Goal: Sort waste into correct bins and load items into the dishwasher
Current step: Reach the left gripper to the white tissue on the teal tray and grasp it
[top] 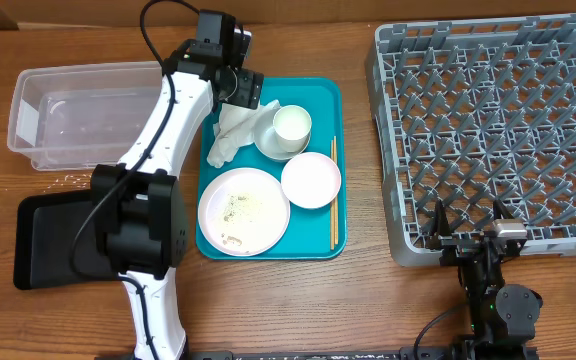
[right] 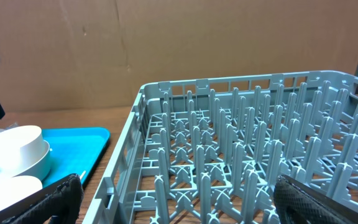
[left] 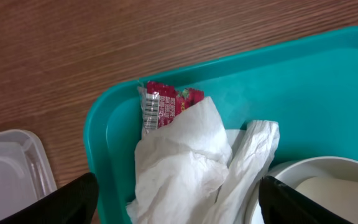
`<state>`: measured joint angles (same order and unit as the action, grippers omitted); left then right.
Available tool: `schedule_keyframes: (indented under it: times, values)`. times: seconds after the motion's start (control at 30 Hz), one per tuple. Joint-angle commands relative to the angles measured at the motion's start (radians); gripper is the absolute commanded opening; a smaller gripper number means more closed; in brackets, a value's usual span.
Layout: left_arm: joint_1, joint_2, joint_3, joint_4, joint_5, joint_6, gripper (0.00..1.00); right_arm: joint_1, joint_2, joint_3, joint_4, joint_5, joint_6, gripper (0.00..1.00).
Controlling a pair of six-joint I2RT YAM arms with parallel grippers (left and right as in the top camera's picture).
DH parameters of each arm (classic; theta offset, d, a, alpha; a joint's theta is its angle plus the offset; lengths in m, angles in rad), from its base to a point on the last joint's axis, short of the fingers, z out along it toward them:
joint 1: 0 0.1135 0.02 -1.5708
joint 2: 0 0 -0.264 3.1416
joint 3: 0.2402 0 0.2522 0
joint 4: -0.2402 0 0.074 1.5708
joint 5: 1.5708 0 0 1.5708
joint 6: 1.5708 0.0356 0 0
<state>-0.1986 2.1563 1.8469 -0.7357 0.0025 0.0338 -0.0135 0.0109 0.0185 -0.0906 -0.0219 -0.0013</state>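
My left gripper point(top: 242, 95) is open just above the crumpled white napkins point(top: 228, 135) at the far left of the teal tray. In the left wrist view the gripper point(left: 179, 202) straddles the napkins point(left: 185, 162), and a red-and-white wrapper point(left: 163, 102) lies half under them. A white cup point(top: 291, 124) sits in a grey bowl point(top: 268, 143). A small white bowl point(top: 311, 180) and a large white plate point(top: 244, 210) with rice scraps point(top: 236, 207) lie nearer. My right gripper point(top: 468, 228) is open and empty at the near edge of the grey dish rack point(top: 498, 130). In the right wrist view the right gripper point(right: 179, 202) faces the rack point(right: 247, 155).
The clear tub point(top: 78, 110) stands at the far left and the black tray point(top: 48, 240) at the near left, partly under my left arm. The teal tray point(top: 323, 100) holds the dishes and a pair of chopsticks point(top: 333, 195). A cardboard wall point(right: 166, 43) backs the table.
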Motion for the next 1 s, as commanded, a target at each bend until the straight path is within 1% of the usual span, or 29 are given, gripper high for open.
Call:
schedule_keyframes:
  times: [0.0,0.17,0.53,0.57,0.6,0.63,0.67,0.8,0.83,0.9,0.93,0.97]
  values:
    - [0.003,0.045,0.018,-0.006,-0.01,-0.023,0.83,-0.006,-0.008,-0.01,0.006,0.005,-0.006,1.0]
    - [0.004,0.064,0.018,-0.031,-0.021,-0.023,0.84,-0.006,-0.008,-0.01,0.006,0.005,-0.006,1.0]
    - [0.015,0.128,0.018,-0.013,-0.039,-0.022,0.78,-0.006,-0.008,-0.01,0.006,0.005,-0.006,1.0]
    - [0.016,0.133,0.018,-0.014,-0.039,-0.023,0.76,-0.006,-0.008,-0.01,0.006,0.005,-0.006,1.0]
    - [0.016,0.135,0.018,-0.014,-0.039,-0.023,0.72,-0.006,-0.008,-0.01,0.006,0.005,-0.006,1.0]
    - [0.016,0.135,0.018,-0.015,-0.039,-0.023,0.66,-0.006,-0.008,-0.01,0.006,0.005,-0.006,1.0]
    - [0.016,0.134,0.019,-0.014,-0.04,-0.022,0.63,-0.006,-0.008,-0.01,0.006,0.005,-0.006,1.0]
    - [0.016,0.132,0.034,-0.015,-0.039,-0.023,0.6,-0.006,-0.008,-0.01,0.006,0.005,-0.006,1.0]
    - [0.016,0.132,0.041,-0.018,-0.039,-0.023,0.55,-0.006,-0.008,-0.01,0.006,0.005,-0.006,1.0]
    - [0.016,0.132,0.063,-0.037,-0.039,-0.023,0.49,-0.006,-0.008,-0.01,0.006,0.005,-0.006,1.0]
    - [0.016,0.132,0.078,-0.05,-0.039,-0.023,0.43,-0.006,-0.008,-0.01,0.006,0.005,-0.006,1.0]
    - [0.016,0.132,0.091,-0.062,-0.039,-0.023,0.4,-0.006,-0.008,-0.01,0.006,0.005,-0.006,1.0]
